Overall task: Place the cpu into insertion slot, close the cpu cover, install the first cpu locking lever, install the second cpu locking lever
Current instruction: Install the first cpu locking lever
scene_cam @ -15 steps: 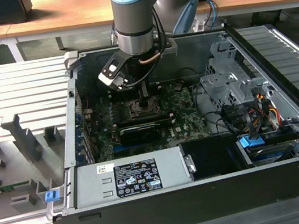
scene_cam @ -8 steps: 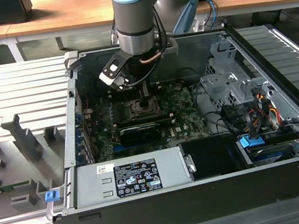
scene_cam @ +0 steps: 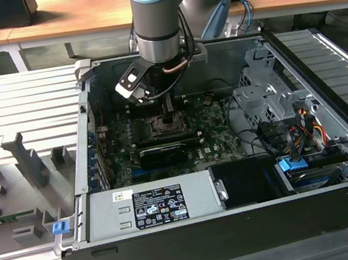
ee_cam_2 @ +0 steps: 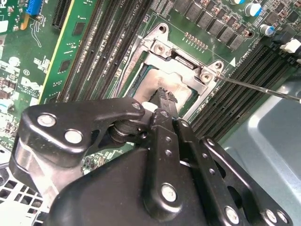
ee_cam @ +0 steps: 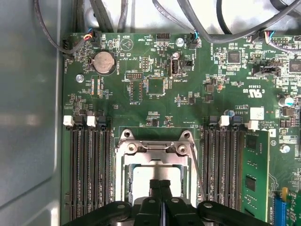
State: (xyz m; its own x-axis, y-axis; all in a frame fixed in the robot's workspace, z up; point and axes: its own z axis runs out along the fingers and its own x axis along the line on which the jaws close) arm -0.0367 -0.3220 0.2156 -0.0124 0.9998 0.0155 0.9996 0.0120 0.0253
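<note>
Exterior view: open computer case (scene_cam: 245, 238) sat on the ribbed bench (scene_cam: 16, 103). Inside it were a green board (scene_cam: 215, 133), a power box (scene_cam: 153, 203) along the case's near edge, and a drive cage (scene_cam: 266, 101) with cables at the exterior view's right. The arm (scene_cam: 154, 13) hung over the board, with the gripper (scene_cam: 169, 109) right above the slot (scene_cam: 167, 126), mid-board and nearer the case's far wall.

Second wrist view: jaws were pressed together with nothing between them. The tips (ee_cam_2: 164, 96) were on or just over the cpu (ee_cam_2: 181, 92); contact couldn't be told. The cpu was a dull grey square, flat and face up in the slot, with no long axis. The cover (ee_cam_2: 181, 59), a silvery frame, looked flat down around it. The lever (ee_cam_2: 258, 88), a thin wire rod, stuck out from the cover's corner. Black memory slots (ee_cam_2: 103, 52) ran beside the slot.

First wrist view: the cpu (ee_cam: 155, 172) showed pale grey through the cover's (ee_cam: 153, 148) opening, with the shut tips over it. The cover's screwed bar lay toward the coin battery (ee_cam: 104, 62). The lever (ee_cam: 196, 172) ran along one side of the slot. Memory slots flanked both sides, parallel to the slot's sides, and one held a green memory stick (ee_cam: 251, 176).
</note>
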